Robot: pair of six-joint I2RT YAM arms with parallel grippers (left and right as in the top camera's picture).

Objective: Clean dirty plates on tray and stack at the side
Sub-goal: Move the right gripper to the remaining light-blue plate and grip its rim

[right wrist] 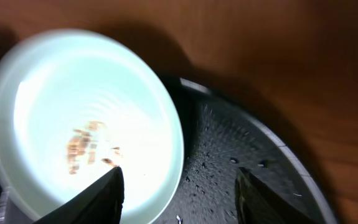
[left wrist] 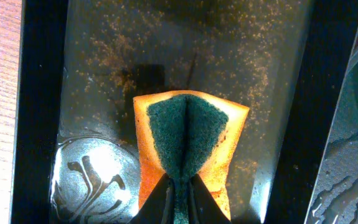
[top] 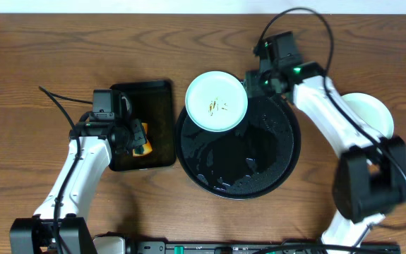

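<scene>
Overhead view: pale mint-blue plate [top: 217, 102] with thin brown smears at its middle, lying on the far left rim of the round black tray [top: 259, 169], partly out past that rim over the table [top: 47, 56]. Tray in the middle of the table, glossy and spotted with water drops. Right gripper [top: 254, 83] at the plate's right edge, above the tray's far rim.

Right wrist view: jaws standing apart, plate's rim between them, one finger [right wrist: 101, 196] over the plate and the other over the wet tray; nothing clamped.

Toward the table's right edge, a second plate [top: 372, 113], pale, flat on the wood, apart from the tray and partly hidden by the right arm.

Just left of the tray, a smaller rectangular tray [top: 160, 95], black. Above its near half, left gripper [top: 135, 134] closed tight on an orange sponge [top: 144, 148].

Left wrist view: sponge pinched so its dark green scrub face bulges in two folds; wet film and fine specks on the floor below.
</scene>
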